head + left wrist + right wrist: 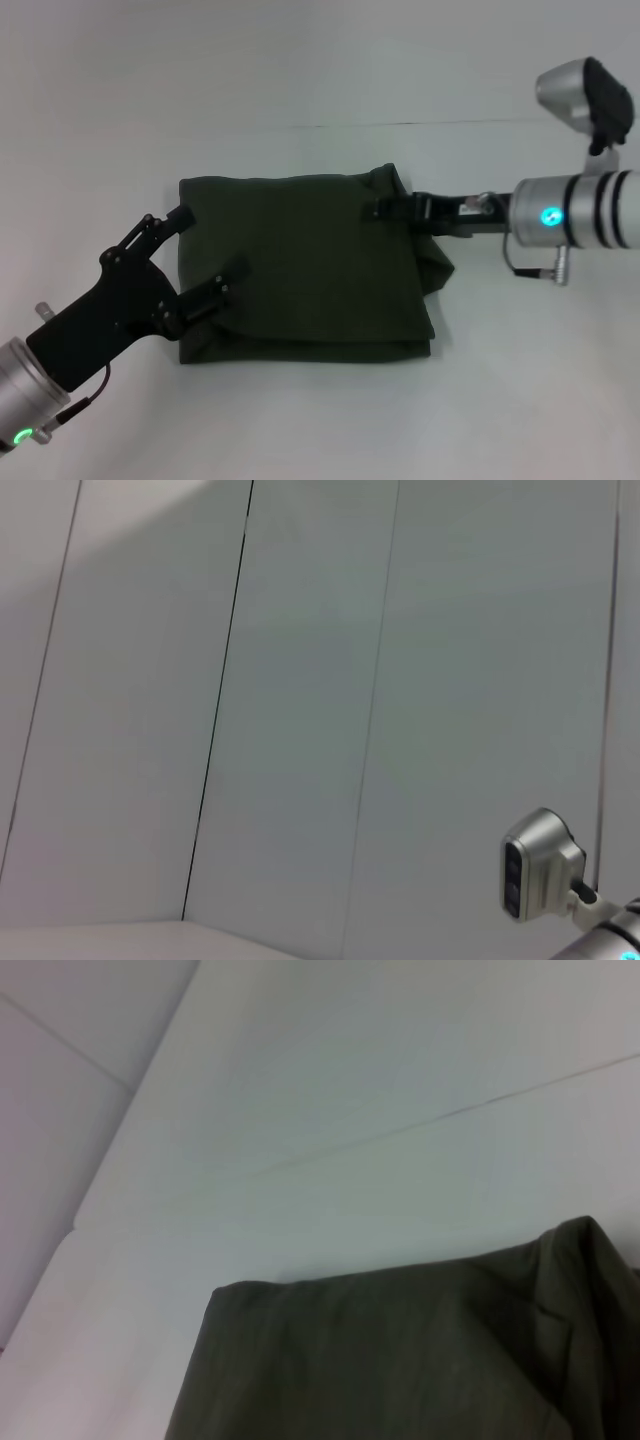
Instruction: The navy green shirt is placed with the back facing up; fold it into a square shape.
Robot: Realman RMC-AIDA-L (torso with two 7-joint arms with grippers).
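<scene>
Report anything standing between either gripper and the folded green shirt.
Nothing visible does. The dark olive-green fabric shirt lies folded on the white table. The left gripper sits at its left edge and the right gripper over its far right corner.

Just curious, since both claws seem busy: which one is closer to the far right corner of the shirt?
Right. The right gripper sits at that raised corner of the shirt; the left gripper is open over its opposite edge.
</scene>
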